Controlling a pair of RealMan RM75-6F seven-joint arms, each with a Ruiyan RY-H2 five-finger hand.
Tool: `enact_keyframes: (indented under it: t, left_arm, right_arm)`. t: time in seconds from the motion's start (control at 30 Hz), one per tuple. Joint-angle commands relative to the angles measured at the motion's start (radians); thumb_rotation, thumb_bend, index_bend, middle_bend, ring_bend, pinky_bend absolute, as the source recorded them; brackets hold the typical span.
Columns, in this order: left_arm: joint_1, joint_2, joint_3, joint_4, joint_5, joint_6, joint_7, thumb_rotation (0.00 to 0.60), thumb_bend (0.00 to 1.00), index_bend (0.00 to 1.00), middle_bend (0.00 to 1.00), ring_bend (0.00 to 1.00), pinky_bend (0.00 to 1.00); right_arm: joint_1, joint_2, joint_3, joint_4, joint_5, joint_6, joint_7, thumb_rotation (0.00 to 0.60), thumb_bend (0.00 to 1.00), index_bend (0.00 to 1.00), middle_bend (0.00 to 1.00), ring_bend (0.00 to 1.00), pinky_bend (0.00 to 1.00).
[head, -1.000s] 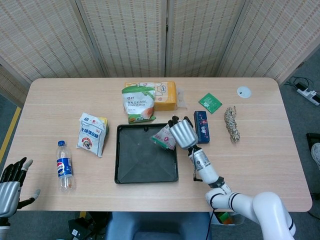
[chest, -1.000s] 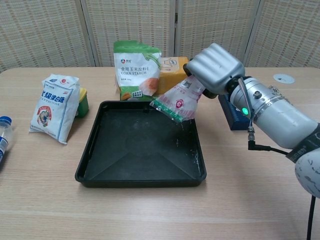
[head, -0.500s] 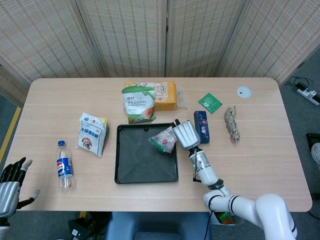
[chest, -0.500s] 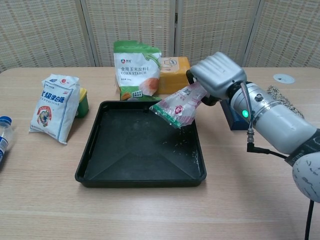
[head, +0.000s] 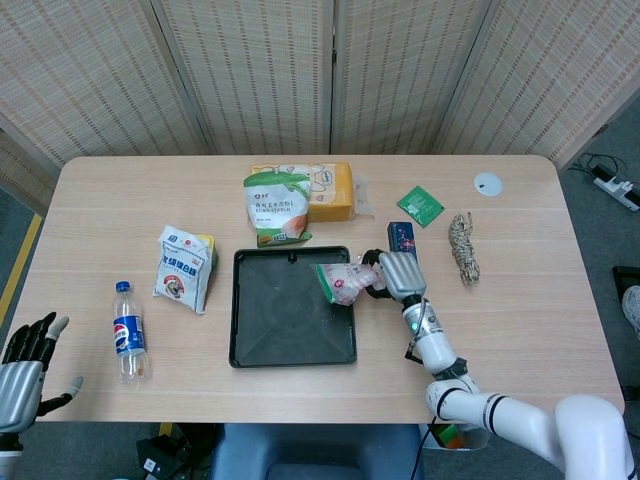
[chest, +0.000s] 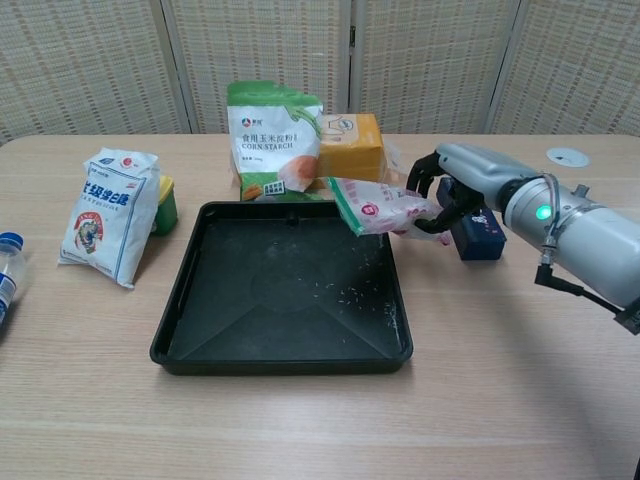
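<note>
We log R hand (chest: 452, 195) grasping clear pink-print pouch (chest: 385, 209), fingers curled round its end; pouch held above far-R rim of black tray (chest: 280, 352), sticking out leftward from palm. Blue box (chest: 478, 233) just behind hand. Corn starch bag (chest: 274, 141) and orange pack (chest: 355, 145) beyond pouch, further L. L hand (head: 25, 362) released, fingers spread, off table edge; Pepsi bottle (head: 128, 341) nearest it.

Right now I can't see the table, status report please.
Right hand holds pouch over tray edge. Left hand open, off the table. Nothing blocking.
</note>
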Motion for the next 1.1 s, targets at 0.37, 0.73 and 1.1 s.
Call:
enact_keyframes:
  t: [0.37, 0.73, 1.1]
  left_arm:
    - [0.001, 0.013, 0.003, -0.035, 0.01, 0.009, 0.028, 0.6, 0.32, 0.0, 0.0, 0.02, 0.0]
    - [0.0, 0.017, 0.006, -0.054, 0.012, 0.006, 0.043, 0.6, 0.32, 0.0, 0.0, 0.02, 0.0]
    - [0.003, 0.019, 0.006, -0.055, 0.011, 0.01, 0.038, 0.6, 0.32, 0.0, 0.0, 0.02, 0.0]
  right_arm:
    - [-0.084, 0.083, 0.036, -0.004, -0.064, -0.28, 0.696, 0.6, 0.35, 0.82, 0.64, 0.91, 0.72]
    - [-0.081, 0.034, 0.002, 0.111, -0.15, -0.319, 0.893, 0.6, 0.35, 0.82, 0.62, 0.9, 0.72]
    - [-0.062, 0.012, -0.031, 0.148, -0.213, -0.317, 0.984, 0.6, 0.35, 0.48, 0.45, 0.84, 0.68]
